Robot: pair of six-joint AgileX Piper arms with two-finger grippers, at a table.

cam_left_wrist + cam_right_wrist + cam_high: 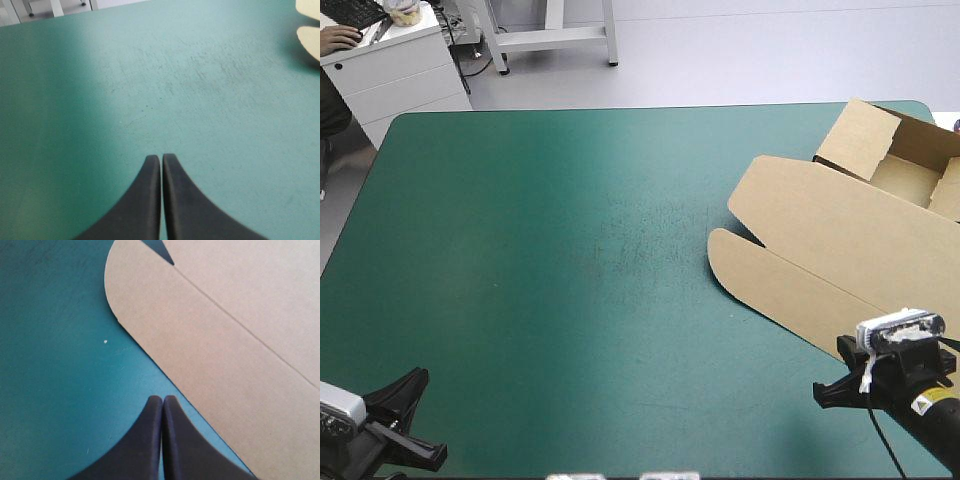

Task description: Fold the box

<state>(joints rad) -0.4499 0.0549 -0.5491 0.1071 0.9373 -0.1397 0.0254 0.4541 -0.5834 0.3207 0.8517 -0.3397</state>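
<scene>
Box (840, 240) at 2 o'clock on the surface (520, 280), tray up, lid flat, flap axis 10-to-4; right end effector (162, 400) pinched together, empty, flap edge just ahead at 1 o'clock, so nearer; left end effector (161, 159) likewise, well apart.

Left fingers (142, 205) and right fingers (142, 445) are alike: broad, smooth and black, curved like fins, wide at the base and narrowing to rounded tips. The right arm (940, 428) is black and carries a small yellow label (924, 405).
</scene>
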